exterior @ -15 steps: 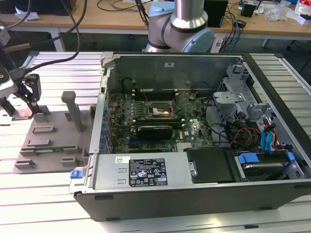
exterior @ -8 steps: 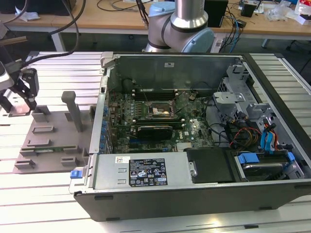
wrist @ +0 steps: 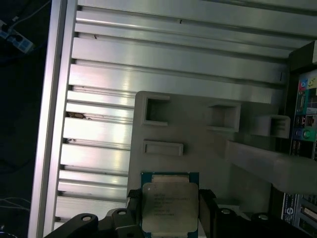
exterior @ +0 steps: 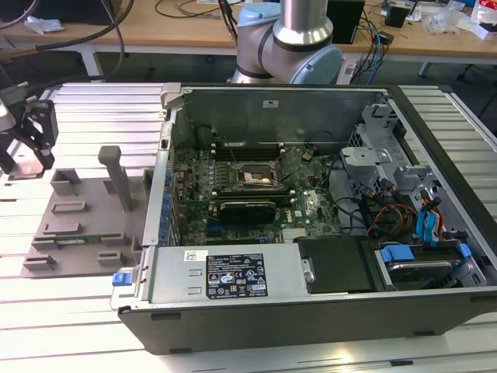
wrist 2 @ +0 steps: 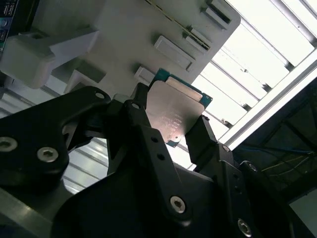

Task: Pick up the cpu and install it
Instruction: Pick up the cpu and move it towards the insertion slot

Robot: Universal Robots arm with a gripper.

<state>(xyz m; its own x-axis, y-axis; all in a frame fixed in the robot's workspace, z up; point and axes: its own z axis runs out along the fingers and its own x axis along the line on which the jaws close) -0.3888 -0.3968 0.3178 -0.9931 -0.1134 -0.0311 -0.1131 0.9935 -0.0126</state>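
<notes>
Item: cpu (wrist: 168,204), square, silvery-white top plate with a thin green rim.
Location: clamped in the gripper (exterior: 28,155) at the exterior view's far left edge, mid-height in the frame. It is well apart from the open computer case (exterior: 272,105) that takes up the centre and right.
Gripper state: closed down to the chip's width. In both wrist views one black finger (wrist: 207,210) presses each of two opposite edges, with the top plate exposed between them.
Beneath the chip, in the first wrist view: the edge of a grey moulded fixture plate (wrist: 198,134) with raised rectangular pockets. It lies on the ribbed aluminium tabletop (wrist: 104,134). There is no contact between chip and plate.

Other entries, exterior view:
- Motherboard socket (exterior: 256,179), dark and metal-framed, at the centre of the case.
- Long grey box with a black-and-white label (exterior: 233,276), along the case's lower edge.
- Robot arm base (exterior: 299,35), top centre, behind the case.
</notes>
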